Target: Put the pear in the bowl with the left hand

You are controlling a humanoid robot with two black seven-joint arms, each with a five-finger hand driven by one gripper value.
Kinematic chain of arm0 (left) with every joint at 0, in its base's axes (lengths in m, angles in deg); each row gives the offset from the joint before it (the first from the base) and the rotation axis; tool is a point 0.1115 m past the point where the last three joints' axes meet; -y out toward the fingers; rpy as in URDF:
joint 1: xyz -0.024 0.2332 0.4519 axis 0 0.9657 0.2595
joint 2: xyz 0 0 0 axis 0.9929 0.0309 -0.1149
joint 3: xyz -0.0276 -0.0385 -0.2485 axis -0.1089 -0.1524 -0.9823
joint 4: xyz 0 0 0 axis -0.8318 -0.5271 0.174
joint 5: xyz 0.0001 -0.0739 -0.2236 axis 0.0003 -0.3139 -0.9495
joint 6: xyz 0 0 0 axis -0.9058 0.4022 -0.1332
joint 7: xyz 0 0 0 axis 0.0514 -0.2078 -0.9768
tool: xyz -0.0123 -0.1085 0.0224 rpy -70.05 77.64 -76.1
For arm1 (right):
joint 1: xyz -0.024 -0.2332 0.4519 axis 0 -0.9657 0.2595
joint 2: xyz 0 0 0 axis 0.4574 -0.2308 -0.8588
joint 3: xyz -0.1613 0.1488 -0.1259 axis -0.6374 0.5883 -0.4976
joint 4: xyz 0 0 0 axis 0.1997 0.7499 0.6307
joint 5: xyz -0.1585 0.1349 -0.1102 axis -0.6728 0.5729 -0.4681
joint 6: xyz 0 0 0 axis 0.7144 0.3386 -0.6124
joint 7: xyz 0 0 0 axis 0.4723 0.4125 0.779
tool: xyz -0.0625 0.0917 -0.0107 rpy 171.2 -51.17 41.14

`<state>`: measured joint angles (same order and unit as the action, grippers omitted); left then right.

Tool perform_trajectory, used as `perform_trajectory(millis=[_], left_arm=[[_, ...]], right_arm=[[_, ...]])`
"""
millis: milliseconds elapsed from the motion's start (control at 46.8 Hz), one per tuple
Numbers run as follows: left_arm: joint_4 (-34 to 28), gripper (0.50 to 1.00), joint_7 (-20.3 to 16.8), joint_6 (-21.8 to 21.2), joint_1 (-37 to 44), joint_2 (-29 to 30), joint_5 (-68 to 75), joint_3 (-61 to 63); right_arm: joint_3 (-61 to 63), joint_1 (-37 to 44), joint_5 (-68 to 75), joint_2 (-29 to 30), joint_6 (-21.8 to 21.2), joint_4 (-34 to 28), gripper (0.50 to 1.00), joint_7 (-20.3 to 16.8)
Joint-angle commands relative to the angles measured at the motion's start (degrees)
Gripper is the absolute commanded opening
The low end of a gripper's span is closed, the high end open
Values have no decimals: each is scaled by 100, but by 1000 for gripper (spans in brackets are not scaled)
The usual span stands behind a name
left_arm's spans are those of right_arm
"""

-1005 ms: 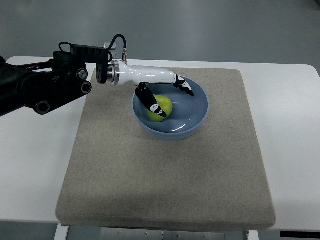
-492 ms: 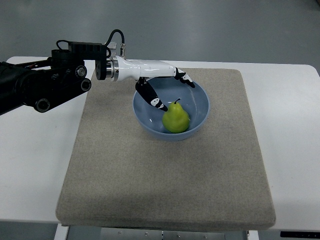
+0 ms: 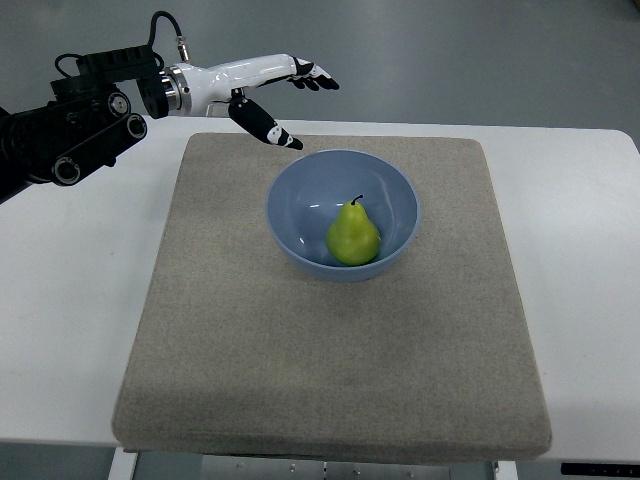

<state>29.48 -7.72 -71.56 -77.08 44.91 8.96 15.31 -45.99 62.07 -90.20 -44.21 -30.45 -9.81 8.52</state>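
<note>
Pear [image 3: 353, 235]: upright in the bowl, stem up, resting on the bowl's floor toward its near side.
Bowl [image 3: 342, 213]: blue, on the grey mat [image 3: 330, 340], toward the mat's far half.
Left robot hand [image 3: 268, 88]: released, open and holding nothing, raised over the mat's far left corner, well apart from the bowl.
Left arm: black, enters from the left edge.
Table [image 3: 70, 300]: white, carries the mat.

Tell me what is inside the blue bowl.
One green pear sits inside the blue bowl, stem up. The bowl floor under the pear is hidden.
</note>
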Motion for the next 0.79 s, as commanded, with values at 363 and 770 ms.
perform_trajectory(millis=[363,770], left_arm=[[-1367,864,8,-8,170,-91,-2194,36],[-2334,864,34,-25,794,-793,-4400,10]], right_arm=[[0,0,0,0,0,0,926,0],[0,0,0,0,0,0,926,0]])
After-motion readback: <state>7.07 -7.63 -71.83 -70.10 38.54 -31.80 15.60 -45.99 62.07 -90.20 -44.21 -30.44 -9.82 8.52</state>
